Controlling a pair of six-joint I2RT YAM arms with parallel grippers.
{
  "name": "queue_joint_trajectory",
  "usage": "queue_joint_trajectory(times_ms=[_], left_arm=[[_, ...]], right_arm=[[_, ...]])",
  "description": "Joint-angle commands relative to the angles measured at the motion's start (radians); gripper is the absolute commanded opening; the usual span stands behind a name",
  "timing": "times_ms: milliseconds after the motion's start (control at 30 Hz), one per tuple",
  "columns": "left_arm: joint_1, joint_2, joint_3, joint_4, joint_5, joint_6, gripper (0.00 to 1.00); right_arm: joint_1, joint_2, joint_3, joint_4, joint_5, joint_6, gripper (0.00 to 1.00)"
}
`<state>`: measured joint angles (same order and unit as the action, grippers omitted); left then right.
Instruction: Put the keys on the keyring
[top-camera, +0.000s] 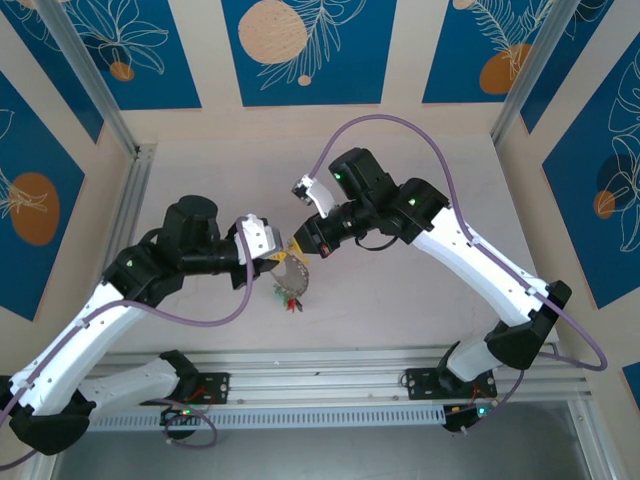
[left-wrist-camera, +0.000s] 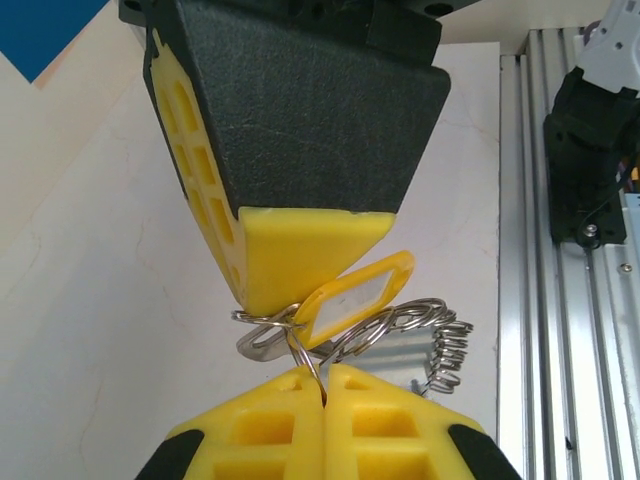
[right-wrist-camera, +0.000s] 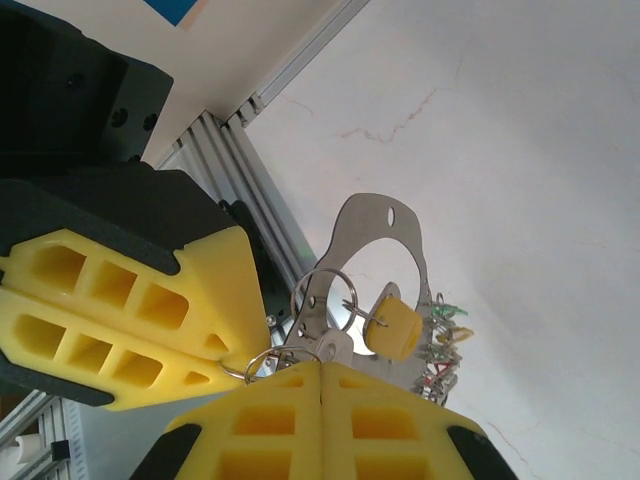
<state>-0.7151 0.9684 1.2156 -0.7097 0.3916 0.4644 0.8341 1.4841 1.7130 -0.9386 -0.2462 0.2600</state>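
Dead centre of the top view, the left gripper (top-camera: 279, 258) and the right gripper (top-camera: 303, 248) sit nose to nose, the left one pointing in from the left of the frame and the right one from the upper right. So neither arm is nearer, both are right on the thing. The keyring (right-wrist-camera: 360, 208) sits in the gap between them, with its bunch of green and red tagged keys (top-camera: 288, 295) dangling toward the bottom of the frame.

In the left wrist view the left's fingers (left-wrist-camera: 260, 425) are pressed flat together with a thin wire loop (left-wrist-camera: 303, 355) nipped in the seam, so it's closed and gripping that wire. The right's tip enters from the top of that frame and touches the same tangle, just beside a yellow tag (left-wrist-camera: 360, 297). In the right wrist view the right's fingers (right-wrist-camera: 390, 425) are closed too, with a small ring (right-wrist-camera: 325, 271) just above the seam. Whether they pinch that ring or a neighbour, can't tell.

The bit that matters imo: from the right's fingers the grey hoop rises toward the top of the frame, opening face-on to the camera, and the small ring overlaps its lower left side. The keys themselves hang off the right side of the hoop, past the yellow tag, not at that pinch point. Next move looks like the right gripper opening, then closing again, not a reach.
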Motion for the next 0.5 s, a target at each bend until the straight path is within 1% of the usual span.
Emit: queue_joint_trajectory(times_ms=[0,467], left_arm=[[-0.018,-0.034,0.000,0.073,-0.005,0.023,0.00],[-0.017,-0.013,-0.003,0.087,-0.006,-0.005,0.00]], right_arm=[[0.003,0.003,0.021,-0.029,0.047,0.021,0.00],[-0.005,-0.105,-0.105,0.086,0.046,0.002,0.00]])
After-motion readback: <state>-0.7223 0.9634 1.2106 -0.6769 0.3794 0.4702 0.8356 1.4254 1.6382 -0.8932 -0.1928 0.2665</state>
